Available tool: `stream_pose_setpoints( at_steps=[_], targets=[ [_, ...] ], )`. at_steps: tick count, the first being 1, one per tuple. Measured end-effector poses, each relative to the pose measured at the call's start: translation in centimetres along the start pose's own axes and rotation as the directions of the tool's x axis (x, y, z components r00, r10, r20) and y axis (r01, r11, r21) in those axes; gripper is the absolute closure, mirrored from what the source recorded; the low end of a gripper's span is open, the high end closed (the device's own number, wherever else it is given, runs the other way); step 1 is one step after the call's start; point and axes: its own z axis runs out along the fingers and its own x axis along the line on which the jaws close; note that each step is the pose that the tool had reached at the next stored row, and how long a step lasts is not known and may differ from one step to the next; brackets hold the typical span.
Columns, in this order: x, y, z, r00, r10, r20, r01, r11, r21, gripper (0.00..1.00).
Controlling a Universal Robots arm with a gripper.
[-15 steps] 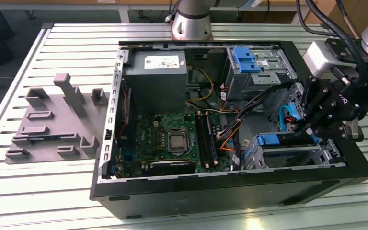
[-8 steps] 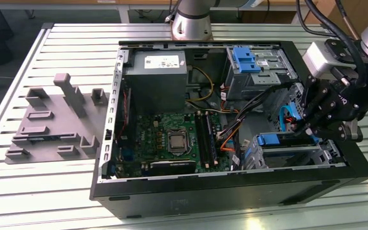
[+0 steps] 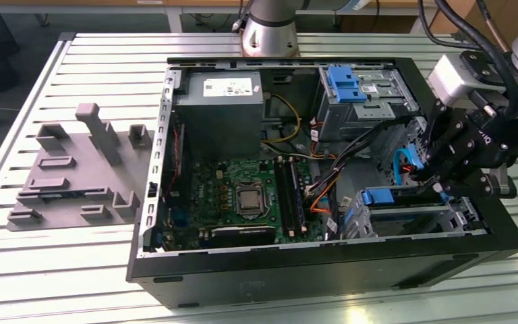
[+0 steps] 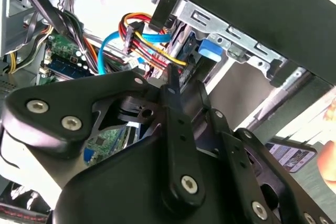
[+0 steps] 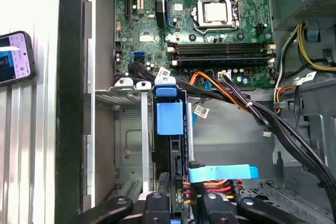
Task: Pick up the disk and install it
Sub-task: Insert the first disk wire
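One gripper [image 3: 457, 177] part open at one disk [image 5: 169, 145], standing on edge in the bay at the corner of one open case [image 3: 331, 283]; one motherboard [image 5: 210, 19]; one phone [image 5: 14, 56] beside the case.

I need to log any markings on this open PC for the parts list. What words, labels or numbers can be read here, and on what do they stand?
None can be read.
Power supply sticker: print too small.
Tags on the black cable bundle: blurred.
Motherboard markings: too small.
Phone screen: too blurred.
Gripper body, white mark: unclear.
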Motion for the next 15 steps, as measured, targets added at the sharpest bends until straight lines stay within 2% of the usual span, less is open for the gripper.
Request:
stream_pose_setpoints(
  at_steps=[5,9,11,12,13,15],
  targets=[
    [0.0,0.03,-0.58,1.0,0.0,-0.0001,0.0,1.0,-0.0051,0.7],
    [0.0,0.04,-0.66,1.0,0.0,-0.0003,0.0,1.0,-0.0074,0.72],
    [0.0,0.04,-0.66,1.0,0.0,-0.0004,0.0,1.0,-0.0074,0.84],
    [0.0,0.03,-0.66,1.0,0.0,-0.0004,0.0,1.0,-0.0074,0.84],
    [-0.01,0.02,-0.67,1.0,0.0,-0.0005,0.0,1.0,-0.0073,0.89],
    [-0.01,0.02,-0.67,1.0,0.0,-0.0005,0.0,1.0,-0.0074,0.89]
  ],
)
